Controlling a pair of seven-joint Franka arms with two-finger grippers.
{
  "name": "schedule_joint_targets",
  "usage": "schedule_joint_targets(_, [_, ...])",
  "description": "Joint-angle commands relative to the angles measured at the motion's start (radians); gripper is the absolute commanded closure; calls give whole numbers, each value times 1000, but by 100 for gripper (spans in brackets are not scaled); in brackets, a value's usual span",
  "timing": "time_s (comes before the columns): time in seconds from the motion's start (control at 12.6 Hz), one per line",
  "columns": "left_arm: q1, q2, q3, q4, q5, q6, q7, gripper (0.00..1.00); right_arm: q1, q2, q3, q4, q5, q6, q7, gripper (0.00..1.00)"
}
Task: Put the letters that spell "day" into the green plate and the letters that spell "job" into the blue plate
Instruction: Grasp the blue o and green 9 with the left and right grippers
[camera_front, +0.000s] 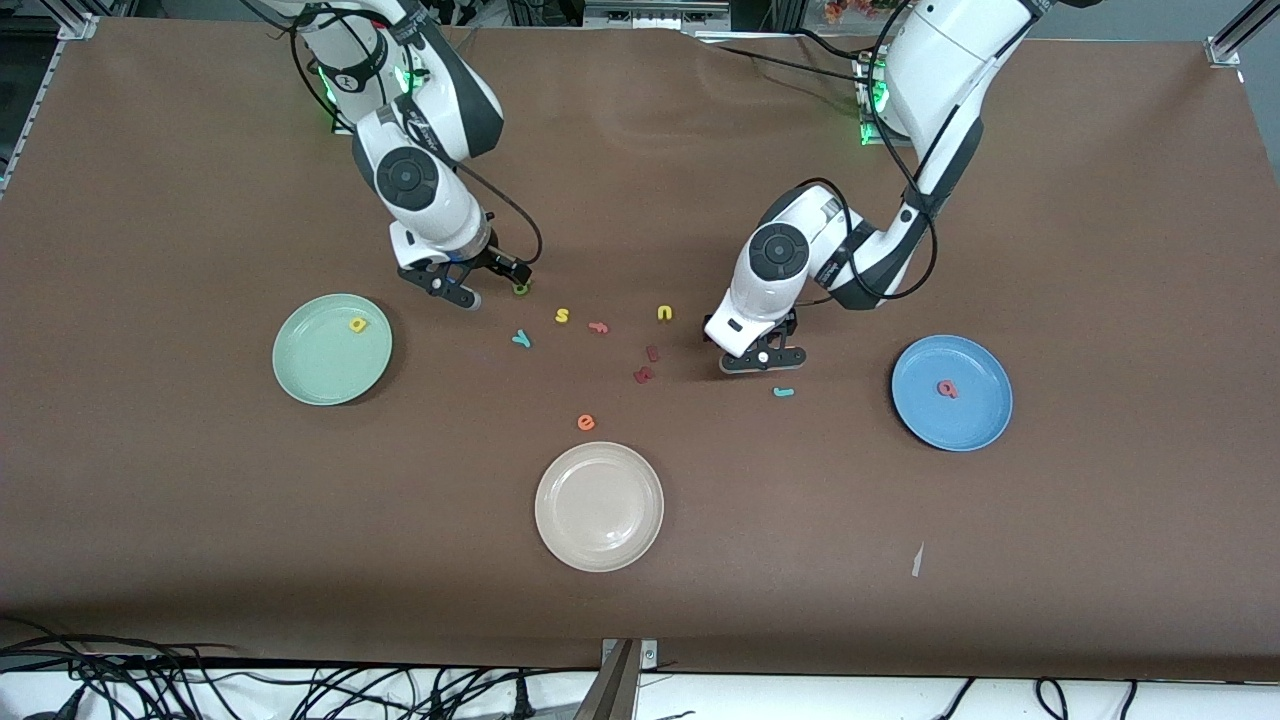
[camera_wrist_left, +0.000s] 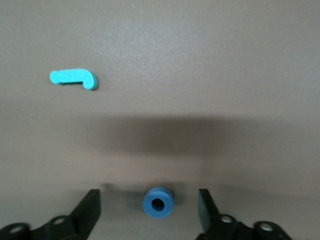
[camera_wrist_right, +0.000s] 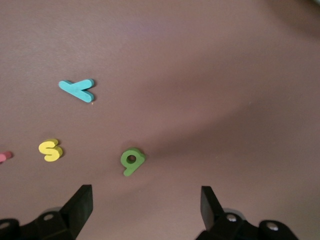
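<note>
- Left end effector (camera_wrist_left: 150, 210) stood with fingers apart, straddling the blue ring-shaped foam "o" (camera_wrist_left: 158, 203) on the brown worktop (camera_front: 900, 600).
- Right end effector (camera_wrist_right: 145, 210) gaped over the dark green foam "a" (camera_wrist_right: 132, 161).
- Yellow foam "d" (camera_front: 358, 323) lay in the pale green plate (camera_front: 310, 375); pink-red foam "b" (camera_front: 946, 389) in the blue plate (camera_front: 975, 425).

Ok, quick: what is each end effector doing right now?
Left end effector: open, straddling the blue "o", not gripping it.
Right end effector: open, empty, above the green "a".
</note>
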Motion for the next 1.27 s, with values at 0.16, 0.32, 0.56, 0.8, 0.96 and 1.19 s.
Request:
schedule_joint_targets(0.16, [-18, 13, 4, 12, 33, 3, -51, 40, 36, 39, 3, -50, 2, 156, 172, 28])
schedule_joint_targets(0.32, [-27, 16, 5, 12, 34, 3, -53, 49, 56, 65, 3, -85, 2, 250, 220, 28])
schedule_joint_targets(0.56, [-27, 18, 5, 14, 34, 1, -53, 56, 56, 79, 1, -93, 2, 274, 222, 29])
schedule_joint_targets(0.8, [-27, 19, 7, 14, 36, 3, -49, 68, 63, 100, -3, -92, -7, 302, 220, 29])
schedule_joint_targets(0.96, [-27, 21, 8, 12, 48, 1, -44, 69, 63, 116, -5, -90, -9, 328, 217, 29])
schedule_joint_targets(1.19, [-23, 16, 8, 15, 63, -6, -44, 72, 62, 122, -28, -85, -43, 334, 213, 29])
